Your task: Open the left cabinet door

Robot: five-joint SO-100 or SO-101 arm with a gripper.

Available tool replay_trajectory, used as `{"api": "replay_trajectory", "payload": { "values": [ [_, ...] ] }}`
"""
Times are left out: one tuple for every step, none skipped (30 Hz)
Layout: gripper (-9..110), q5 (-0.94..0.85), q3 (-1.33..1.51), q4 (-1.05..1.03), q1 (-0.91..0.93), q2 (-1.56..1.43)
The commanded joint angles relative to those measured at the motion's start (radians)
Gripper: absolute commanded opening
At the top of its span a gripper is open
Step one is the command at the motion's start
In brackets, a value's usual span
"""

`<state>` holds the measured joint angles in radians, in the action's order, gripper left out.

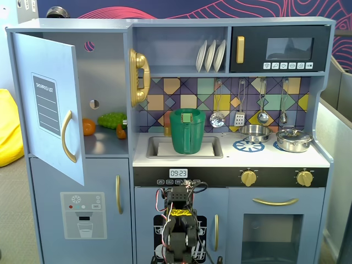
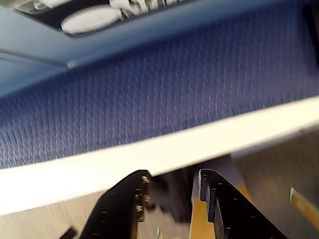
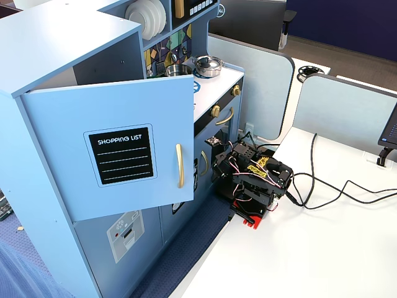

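The left cabinet door (image 1: 49,104) is swung wide open on the toy kitchen, gold handle (image 3: 179,165) facing out. The arm (image 3: 254,177) sits folded on the white bench (image 3: 310,248), well away from it. In the wrist view the fingers (image 2: 172,199) are slightly parted and holding nothing.

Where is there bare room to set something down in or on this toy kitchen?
The fridge shelf behind the open left cabinet door is bare in front of the toy food. The counter is free along its front edge. The sink holds the green pitcher; pots crowd the stove.
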<state>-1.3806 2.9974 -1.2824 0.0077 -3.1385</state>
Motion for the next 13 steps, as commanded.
{"api": "replay_trajectory", "payload": {
  "values": [
    [0,-0.067,0.0,-0.095,0.052,-0.04],
    [0,-0.074,0.0,-0.104,0.057,-0.04],
    [0,-0.075,0.0,-0.117,0.057,-0.04],
    [1,-0.078,0.0,-0.135,0.054,-0.04],
    [2,-0.091,0.0,-0.16,0.043,-0.04],
    [2,-0.129,0.0,-0.19,0.026,-0.04],
    [3,-0.207,0.0,-0.23,0.015,-0.04],
    [3,-0.212,0.0,-0.239,0.012,-0.04],
    [3,-0.196,0.0,-0.244,0.012,-0.04],
    [4,-0.173,0.0,-0.25,0.012,-0.04],
    [4,-0.147,0.0,-0.25,0.014,-0.04],
    [4,-0.132,0.0,-0.25,0.015,-0.04],
    [4,-0.133,0.0,-0.25,0.02,-0.04]
  ]
}}
